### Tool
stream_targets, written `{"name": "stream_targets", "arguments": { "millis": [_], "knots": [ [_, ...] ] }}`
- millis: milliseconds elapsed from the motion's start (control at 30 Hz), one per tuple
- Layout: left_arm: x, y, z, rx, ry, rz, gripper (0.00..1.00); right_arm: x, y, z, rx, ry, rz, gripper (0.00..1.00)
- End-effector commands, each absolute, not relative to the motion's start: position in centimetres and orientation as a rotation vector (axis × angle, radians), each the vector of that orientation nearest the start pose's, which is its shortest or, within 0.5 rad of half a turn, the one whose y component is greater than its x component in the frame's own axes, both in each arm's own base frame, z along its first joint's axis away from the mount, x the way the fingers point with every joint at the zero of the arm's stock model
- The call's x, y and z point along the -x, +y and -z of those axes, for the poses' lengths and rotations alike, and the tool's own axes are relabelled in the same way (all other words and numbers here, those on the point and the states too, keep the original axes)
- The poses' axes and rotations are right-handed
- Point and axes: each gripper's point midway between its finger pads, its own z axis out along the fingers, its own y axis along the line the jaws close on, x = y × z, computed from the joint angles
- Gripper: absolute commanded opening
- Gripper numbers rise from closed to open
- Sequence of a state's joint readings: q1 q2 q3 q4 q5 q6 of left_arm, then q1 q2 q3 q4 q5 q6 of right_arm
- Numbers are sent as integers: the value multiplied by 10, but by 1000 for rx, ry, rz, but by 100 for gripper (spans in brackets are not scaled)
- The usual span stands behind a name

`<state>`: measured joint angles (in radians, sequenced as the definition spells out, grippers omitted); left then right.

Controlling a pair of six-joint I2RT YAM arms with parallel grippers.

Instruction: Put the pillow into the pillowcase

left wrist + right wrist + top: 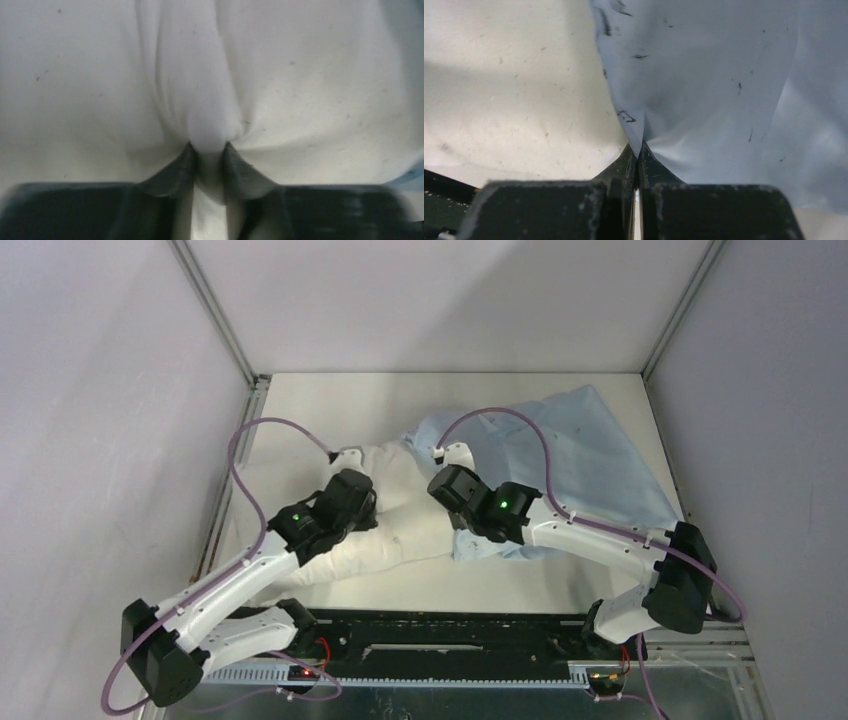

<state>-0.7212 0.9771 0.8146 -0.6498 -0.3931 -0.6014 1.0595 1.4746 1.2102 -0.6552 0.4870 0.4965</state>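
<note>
From overhead, I have the pillow lying on the table left of centre, its length running from 9 o'clock to 3 o'clock. The pillowcase spreads to its right toward 2 o'clock, and the two meet along the pillow's right side; I cannot tell whether that end is inside. My left gripper sits on the pillow's middle with a fold between its fingers, and my right gripper, at 3 o'clock from it, has the pillowcase's left edge between its fingers.
</note>
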Motion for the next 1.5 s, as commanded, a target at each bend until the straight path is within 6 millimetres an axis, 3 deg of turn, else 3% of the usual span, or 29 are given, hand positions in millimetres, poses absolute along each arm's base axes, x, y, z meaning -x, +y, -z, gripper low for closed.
{"name": "stream_targets", "arguments": {
  "millis": [0,67,167,267,400,433,533,600,700,800,867,1133,1467],
  "knots": [
    [-245,-193,-158,-25,2267,401,5,-234,333,-223,495,2146,-353,0],
    [-251,-220,-181,-77,2215,489,0,-221,359,-250,580,2078,-453,0],
    [-257,-239,-218,-92,2139,566,0,-208,383,-265,672,2041,-578,0],
    [-267,-232,-240,-7,2114,534,0,-206,386,-251,705,2064,-594,0],
    [-279,-221,-233,154,2146,524,0,-208,373,-221,660,2146,-577,0],
    [-280,-220,-230,174,2153,528,0,-208,368,-215,644,2160,-554,5],
    [-282,-223,-222,212,2171,544,0,-208,346,-206,587,2177,-463,43],
    [-282,-224,-216,227,2181,547,0,-204,326,-210,533,2157,-394,63],
    [-283,-224,-212,239,2192,543,0,-201,287,-208,405,2127,-221,84],
    [-283,-223,-211,246,2193,543,0,-188,258,-199,307,2101,-119,87],
    [-283,-223,-211,246,2192,545,0,-175,250,-186,295,2105,-114,87],
    [-283,-223,-213,236,2203,544,0,-141,250,-103,294,2191,-176,84],
    [-283,-220,-216,235,2202,526,0,-176,275,-46,207,2249,-174,80]
  ]
}}
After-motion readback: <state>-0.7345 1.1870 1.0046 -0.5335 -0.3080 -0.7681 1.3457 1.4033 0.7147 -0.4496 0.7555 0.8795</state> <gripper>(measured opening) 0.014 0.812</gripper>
